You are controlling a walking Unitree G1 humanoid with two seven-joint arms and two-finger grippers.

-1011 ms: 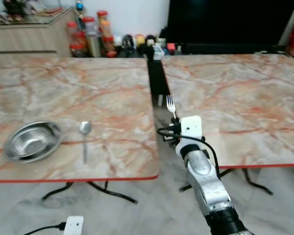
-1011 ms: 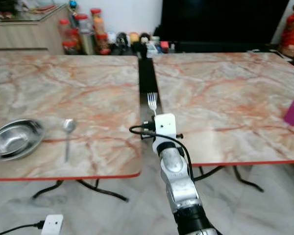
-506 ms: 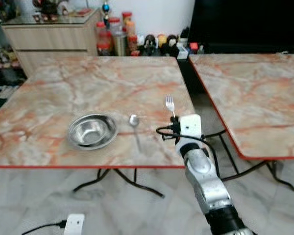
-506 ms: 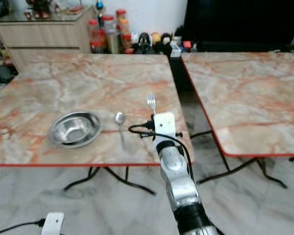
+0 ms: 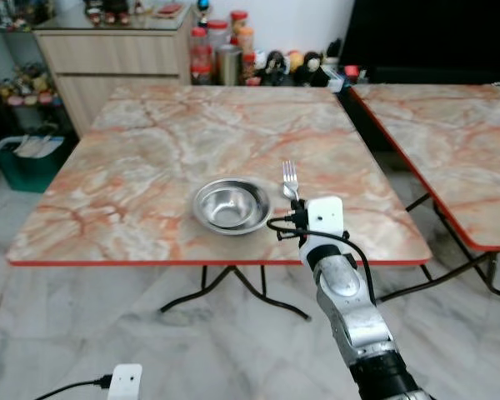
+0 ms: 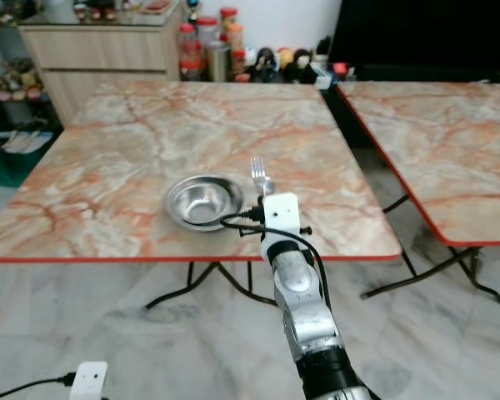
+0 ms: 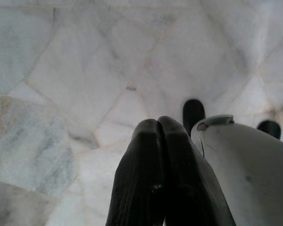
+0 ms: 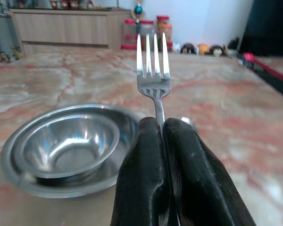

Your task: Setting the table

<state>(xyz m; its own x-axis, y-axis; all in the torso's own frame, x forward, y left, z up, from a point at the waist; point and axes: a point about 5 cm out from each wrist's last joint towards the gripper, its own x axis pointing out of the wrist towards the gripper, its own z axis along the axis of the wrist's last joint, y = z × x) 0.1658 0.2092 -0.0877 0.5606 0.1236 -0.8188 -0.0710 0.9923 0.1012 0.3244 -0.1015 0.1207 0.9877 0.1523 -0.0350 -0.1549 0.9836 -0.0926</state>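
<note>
- The fork (image 8: 153, 70) is a slim piece of polished steel with four tines and a narrow neck. I judge it stiff, light and slick, apt to pivot or slide in a pinch if the hold is loose.
- The right gripper (image 8: 161, 123) has its two black fingers (image 8: 139, 165) pressed together on the fork's handle. The fork points forward with its tines ahead, above the near edge of the tabletop (image 5: 150, 158).
- The hold is high on the handle, just below the neck. That seems a sound place, since the flat of the handle gives the pads more to bear on than the neck would.
- The bowl (image 5: 231, 205) is shallow, round and of mirror-bright steel with a thin rim, set inside a larger steel dish. The dish rests on the tabletop just to the left of the fork. It looks light and rigid, likely to skate on the smooth surface if nudged.
- A spoon (image 8: 187, 122) appears to lie behind the fingers, right of the bowl; only a small bright part can be made out.
- The tabletop is glossy, marble-patterned in cream and rust with a red edge, so metal set down on it may slip and clatter.
- The left gripper (image 7: 158, 129) hangs idle over the pale stone floor (image 7: 85, 70), its fingers closed together on nothing.
</note>
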